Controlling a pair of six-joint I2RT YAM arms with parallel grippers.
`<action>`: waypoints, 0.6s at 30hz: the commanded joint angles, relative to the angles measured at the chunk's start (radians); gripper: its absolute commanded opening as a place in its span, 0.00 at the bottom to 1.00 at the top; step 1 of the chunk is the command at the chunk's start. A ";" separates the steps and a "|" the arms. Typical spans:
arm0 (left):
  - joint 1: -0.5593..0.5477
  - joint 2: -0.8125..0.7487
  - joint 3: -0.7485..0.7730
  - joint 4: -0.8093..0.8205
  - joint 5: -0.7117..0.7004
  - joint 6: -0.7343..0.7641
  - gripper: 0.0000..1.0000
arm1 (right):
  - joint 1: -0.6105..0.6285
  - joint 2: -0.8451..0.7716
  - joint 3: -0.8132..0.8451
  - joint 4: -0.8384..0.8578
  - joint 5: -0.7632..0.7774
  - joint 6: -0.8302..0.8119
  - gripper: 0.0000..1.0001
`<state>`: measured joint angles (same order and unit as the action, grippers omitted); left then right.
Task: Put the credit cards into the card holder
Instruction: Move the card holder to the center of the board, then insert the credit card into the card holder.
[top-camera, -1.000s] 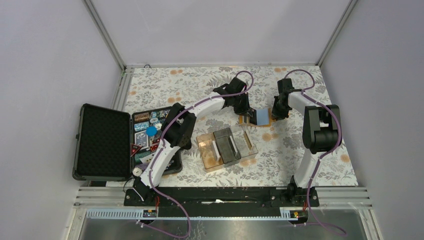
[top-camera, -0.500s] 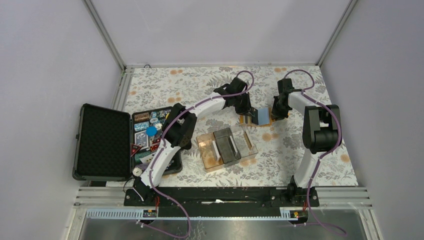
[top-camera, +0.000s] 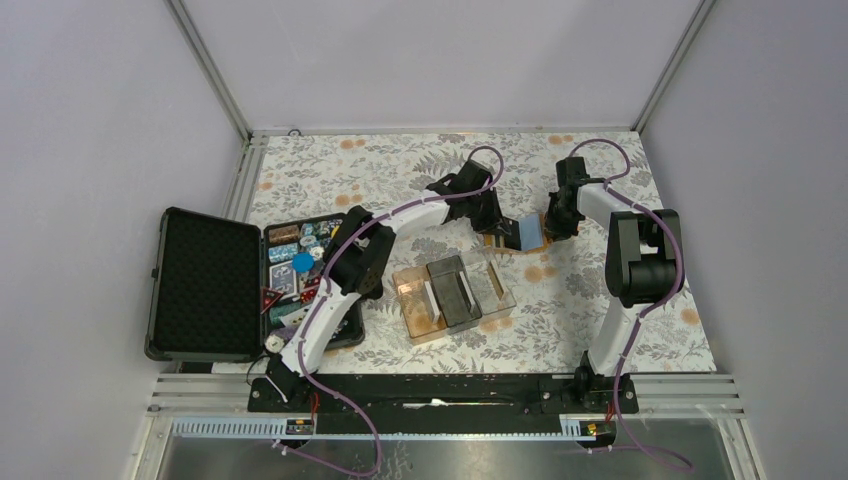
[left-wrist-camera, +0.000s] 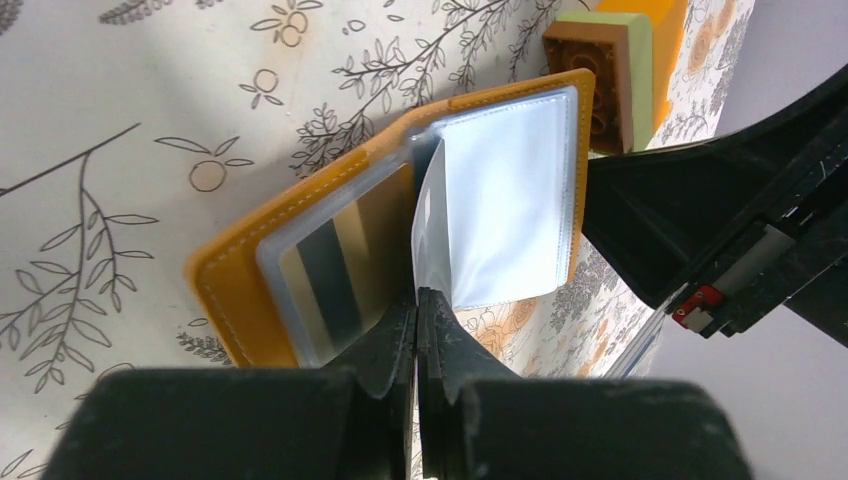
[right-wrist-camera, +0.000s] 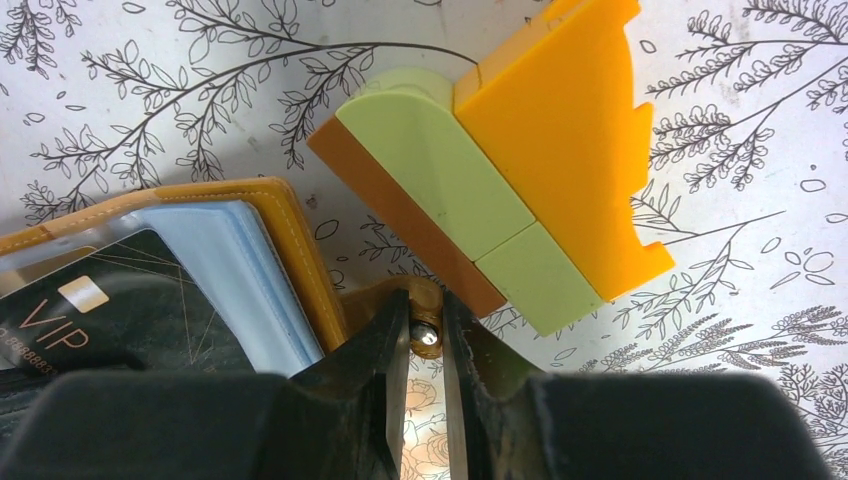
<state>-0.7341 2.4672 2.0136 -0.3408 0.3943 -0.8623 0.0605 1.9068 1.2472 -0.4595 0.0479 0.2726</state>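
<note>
On the floral-print tablecloth, far right of centre, the orange-tan leather-like card holder sits between the left gripper, closed on its clear plastic sleeve, and the right gripper, pinching its snap tab, so opposed pulling could tear the sleeve.

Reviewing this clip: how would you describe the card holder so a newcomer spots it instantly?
On the flowered tablecloth, look at the far middle, beyond the clear divided tray, where the left gripper and right gripper meet. The card holder lies open there: a flat orange wallet with clear plastic sleeves, unlike the chunky green-and-orange block beside it.
</note>
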 joint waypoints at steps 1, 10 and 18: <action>0.005 -0.047 -0.068 0.040 -0.042 -0.036 0.00 | 0.004 -0.046 0.035 -0.047 0.019 0.005 0.25; 0.008 -0.059 -0.061 -0.011 -0.073 -0.019 0.00 | 0.004 -0.193 0.018 -0.061 -0.012 0.011 0.52; 0.014 -0.060 -0.048 -0.041 -0.081 -0.016 0.00 | 0.004 -0.291 -0.057 0.013 -0.127 0.008 0.60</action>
<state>-0.7280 2.4409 1.9629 -0.3210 0.3698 -0.8959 0.0601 1.6493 1.2201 -0.4763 -0.0204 0.2832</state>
